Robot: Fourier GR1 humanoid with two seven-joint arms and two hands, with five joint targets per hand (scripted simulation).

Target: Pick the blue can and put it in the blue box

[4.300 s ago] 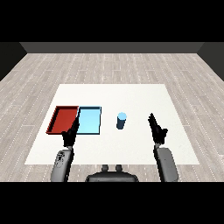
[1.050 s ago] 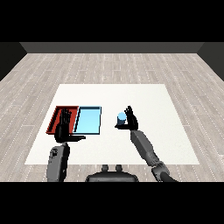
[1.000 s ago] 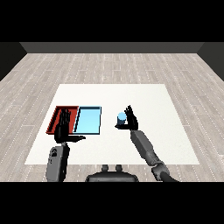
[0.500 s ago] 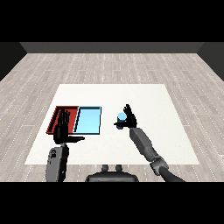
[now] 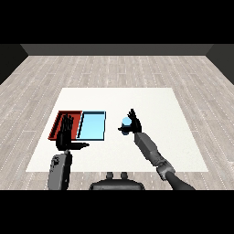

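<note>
The blue can (image 5: 125, 122) stands upright on the white table, right of the light blue tray (image 5: 93, 126). My right hand (image 5: 135, 125) is pressed to the can's right side. Its thumb crosses low in front of the can and its fingers are still mostly raised. My left hand (image 5: 65, 135) is open over the near edge of the red tray (image 5: 58, 119), fingers straight up and thumb stuck out to the right. Both trays hold nothing.
The red tray and the light blue tray lie side by side at the table's left. The white table (image 5: 155, 103) spreads bare behind and to the right of the can, with wood floor around it.
My right hand came in from the right to the can, and its thumb has reached in front of it. The can has stayed in place. My left hand has turned over and moved a little left.
</note>
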